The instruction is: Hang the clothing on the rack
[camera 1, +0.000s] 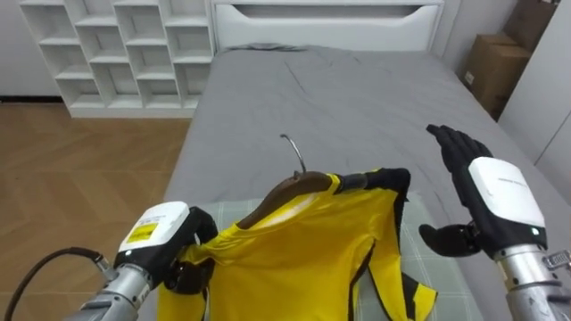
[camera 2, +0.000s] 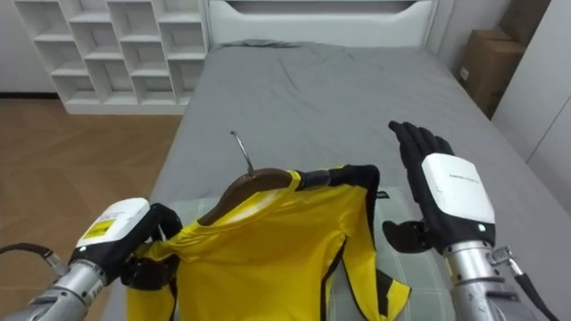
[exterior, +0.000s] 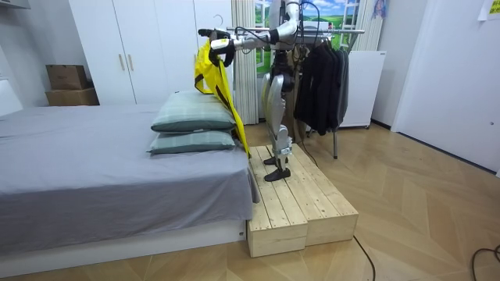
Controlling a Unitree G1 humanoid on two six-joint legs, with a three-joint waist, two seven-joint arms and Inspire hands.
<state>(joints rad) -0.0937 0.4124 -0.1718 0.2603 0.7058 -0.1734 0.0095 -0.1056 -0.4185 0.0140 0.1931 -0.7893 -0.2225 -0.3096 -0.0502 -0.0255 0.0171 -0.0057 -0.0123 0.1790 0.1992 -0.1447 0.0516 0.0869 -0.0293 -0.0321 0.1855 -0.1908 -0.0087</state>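
Above the bed (camera 1: pixel 357 89), the left hand (camera 1: pixel 178 245) grips one shoulder of the yellow shirt (camera 1: pixel 312 241) on its hanger (camera 1: pixel 290 187), the right hand (camera 1: pixel 495 201) spread free, so the shirt may slip off.

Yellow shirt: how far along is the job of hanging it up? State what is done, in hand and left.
Done: the yellow shirt sits on the wooden hanger. In hand: the left hand grips its shoulder above the bed; the right hand is open alongside. Left: hooking it onto the rack with dark clothes behind the robot.
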